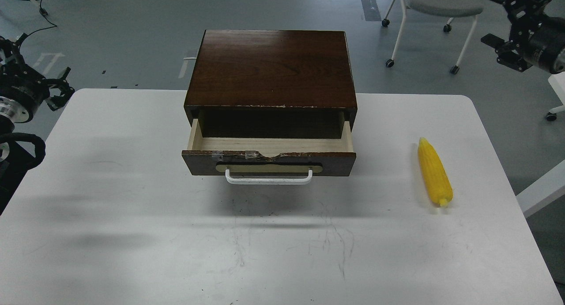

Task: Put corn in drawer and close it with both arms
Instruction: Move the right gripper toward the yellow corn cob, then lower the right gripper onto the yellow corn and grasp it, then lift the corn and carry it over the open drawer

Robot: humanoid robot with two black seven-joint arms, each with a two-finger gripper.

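Note:
The yellow corn (435,173) lies on the white table (132,234) at the right, pointing away from me, well right of the cabinet. The dark brown cabinet (271,66) stands at the table's back middle. Its drawer (269,157), with a white bar handle, is pulled open, and its pale wood inside is bare. My left gripper (37,66) is open and empty at the far left edge, above the table's back left corner. My right gripper (503,24) is open and empty at the top right, beyond the table and high above the corn.
A grey office chair on castors (437,5) stands on the floor behind the table at the right. A white edge of another piece of furniture (543,190) sits just off the table's right side. Black cable (31,141) loops along my left arm.

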